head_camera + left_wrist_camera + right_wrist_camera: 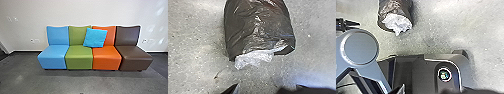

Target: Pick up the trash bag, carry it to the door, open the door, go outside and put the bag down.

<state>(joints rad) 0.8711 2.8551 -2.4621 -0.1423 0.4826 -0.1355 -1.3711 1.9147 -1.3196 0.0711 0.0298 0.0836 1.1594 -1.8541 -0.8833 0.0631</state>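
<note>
the trash bag (258, 27), dark and glossy, lies on the speckled grey floor (195, 47) near the robot's base (421, 72), touching neither gripper. it is longer than it is wide, and its long axis runs outward from the base: the end with crumpled whitish plastic (254, 58) bulging out points back towards the robot, and the plain dark body stretches away from it. its far end is cut off from sight, so how that end is shaped i cannot tell. the left gripper (266, 86) stands with its fingers well parted and nothing between them, short of the pale end of the bag; the right gripper (433, 86) also seems to have its fingers apart, empty, over the edge of the base. ahead, a row of four joined seats stands against a white wall (75, 12) and blocks the way straight forward: from the robot's left to its right they are the light blue seat (53, 58), the green seat (79, 58), the orange seat (107, 58) and the brown seat (136, 57). a bright blue cushion (95, 37) leans tilted across the green and orange backs. a dark strip follows the foot of the wall, and bare floor lies in front of the row.
</note>
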